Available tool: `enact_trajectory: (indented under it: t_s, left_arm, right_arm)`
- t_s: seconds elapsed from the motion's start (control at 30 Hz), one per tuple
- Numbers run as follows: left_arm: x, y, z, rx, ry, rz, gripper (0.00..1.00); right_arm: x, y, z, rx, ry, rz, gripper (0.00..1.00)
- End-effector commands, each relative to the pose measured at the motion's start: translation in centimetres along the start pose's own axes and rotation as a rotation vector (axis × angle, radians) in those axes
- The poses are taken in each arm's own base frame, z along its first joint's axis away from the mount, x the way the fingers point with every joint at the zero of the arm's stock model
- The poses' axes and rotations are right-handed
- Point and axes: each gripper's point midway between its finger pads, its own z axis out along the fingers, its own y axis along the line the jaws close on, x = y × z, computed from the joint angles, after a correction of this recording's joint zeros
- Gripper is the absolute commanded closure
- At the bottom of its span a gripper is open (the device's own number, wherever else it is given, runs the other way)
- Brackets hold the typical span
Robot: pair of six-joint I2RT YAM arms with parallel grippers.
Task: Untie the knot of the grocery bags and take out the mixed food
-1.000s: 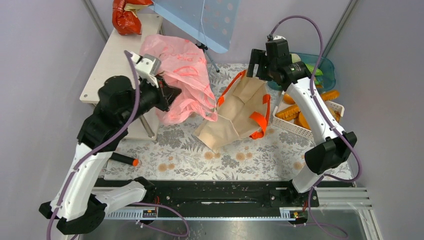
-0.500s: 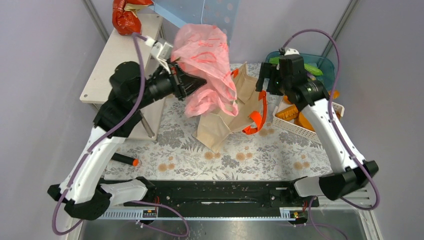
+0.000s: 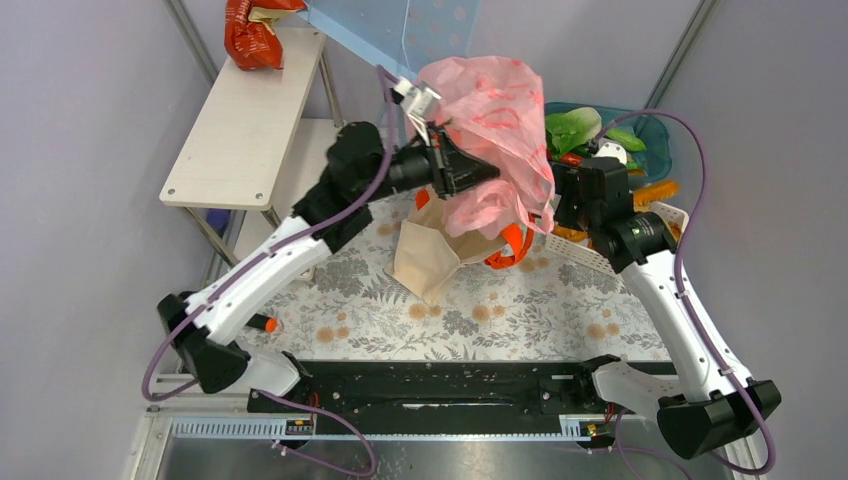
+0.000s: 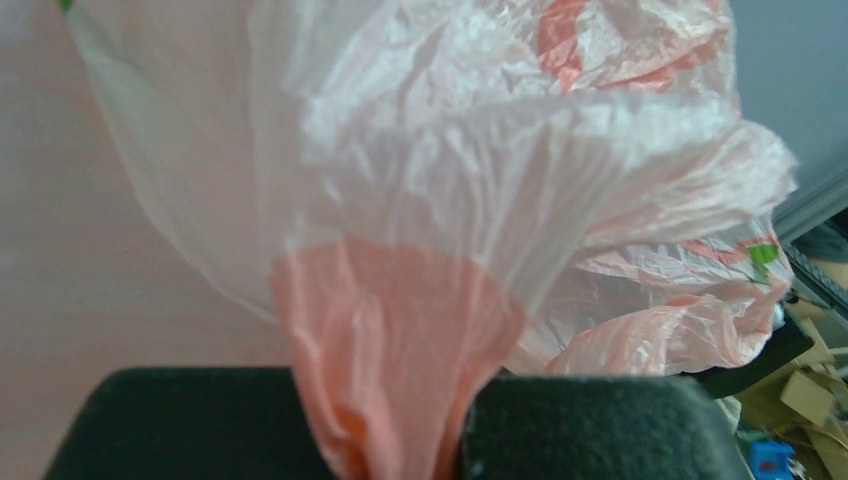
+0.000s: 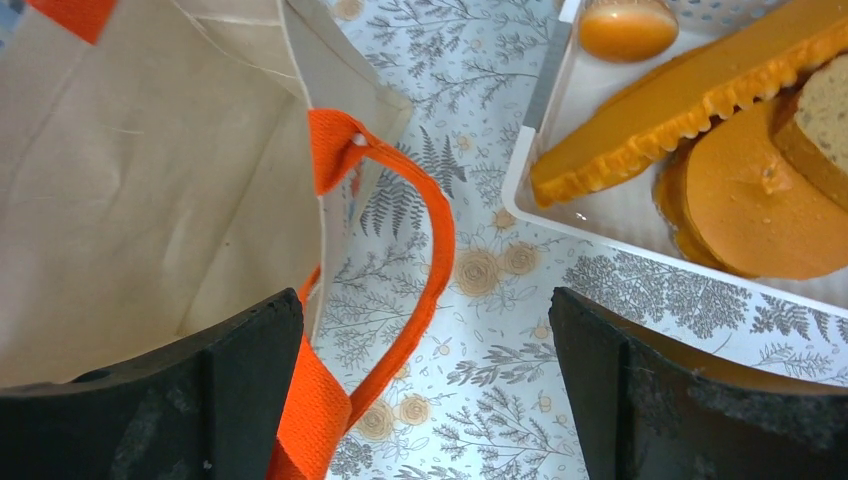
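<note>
Floral worktop [image 3: 520, 320] between grey walls.
Left pincer [image 3: 478, 176] clamps pink bag [image 3: 495, 130]; right pincer [image 5: 425, 390] gapes empty; white basket [image 3: 640, 262], orange foods [image 5: 750, 190], centre right.

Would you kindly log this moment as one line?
left end effector: shut on pink bag, lifted | right end effector: open, empty, above tote

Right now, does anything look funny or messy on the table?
Not really. The beige cloth tote with orange handles stands open on the flowery tablecloth. The crinkly pink plastic bag hangs bunched in the air, pinched by the left gripper, above the tote.
</note>
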Motion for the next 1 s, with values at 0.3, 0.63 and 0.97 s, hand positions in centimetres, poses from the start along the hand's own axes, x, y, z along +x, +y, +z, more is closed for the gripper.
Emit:
enact_trajectory:
  t_s: [0.3,0.63,0.97]
  left_arm:
    - [9.6,6.8,3.2,-0.036,0.161,-0.024,1.00]
    - [17.9,21.3,1.7,-0.558,0.461,0.014,1.00]
    - [20.1,22.7,-1.2,-0.665,0.572,0.018,1.00]
  right_arm:
    - [-2.3,-3.7,-3.1,0.092,-0.274,0.119,0.01]
    - [-2.9,3.8,-6.3,-0.348,-0.251,0.100,0.01]
    - [-3.9,9.7,-4.8,-0.525,-0.199,0.097,0.01]
